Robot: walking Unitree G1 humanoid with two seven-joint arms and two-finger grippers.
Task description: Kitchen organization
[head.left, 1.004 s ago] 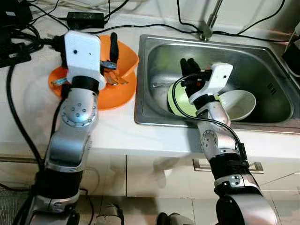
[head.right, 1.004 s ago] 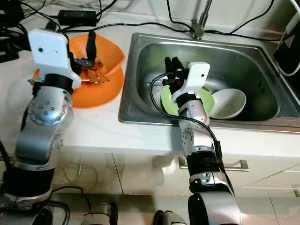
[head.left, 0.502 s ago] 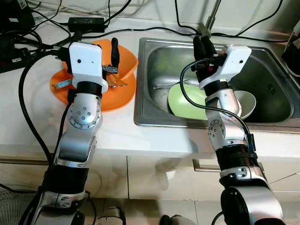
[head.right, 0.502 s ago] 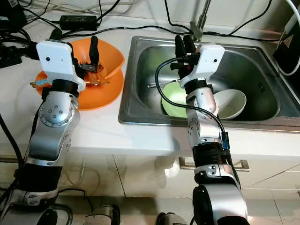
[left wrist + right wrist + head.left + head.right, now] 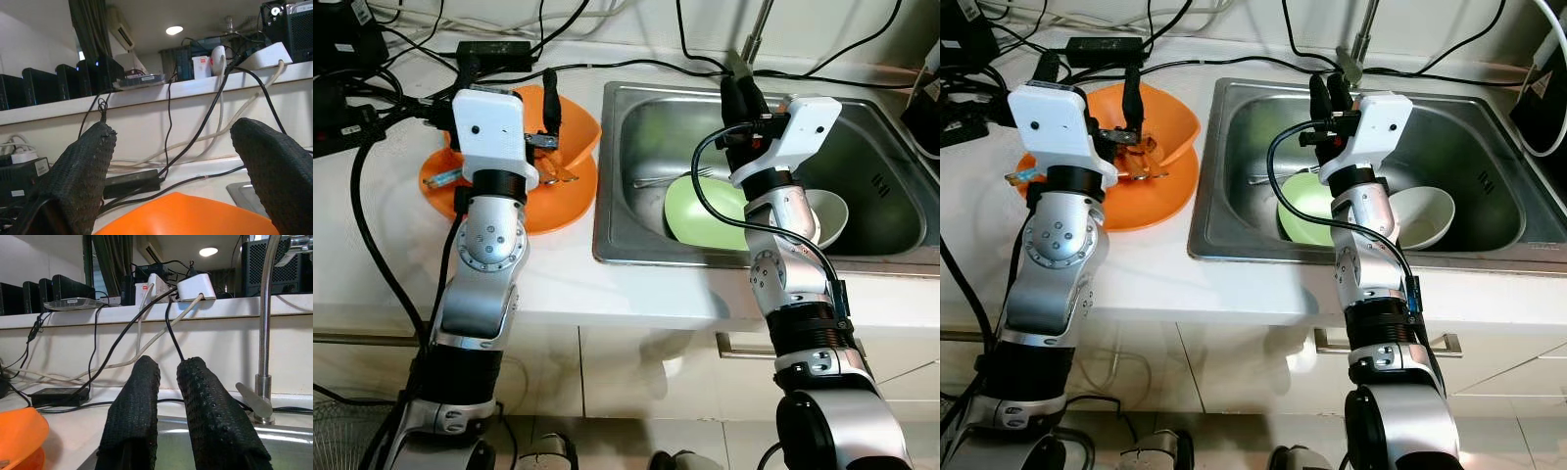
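Note:
A green plate lies in the steel sink, overlapping a white bowl. A fork rests beside the plate. My right gripper is raised over the back of the sink, near the faucet, shut with nothing held. On the counter to the left an orange bowl holding a few utensils sits on an orange plate. My left gripper hovers over that bowl, open, its fingers wide apart and holding nothing.
Black cables and a power adapter run along the back of the counter, with dark boxes at the far left. A dark object stands at the sink's right edge. A cabinet handle is below the counter front.
My right gripper rose from the far edge of the green plate up to the back of the sink, empty. The left arm stayed over the orange bowl; the camera shifted slightly.

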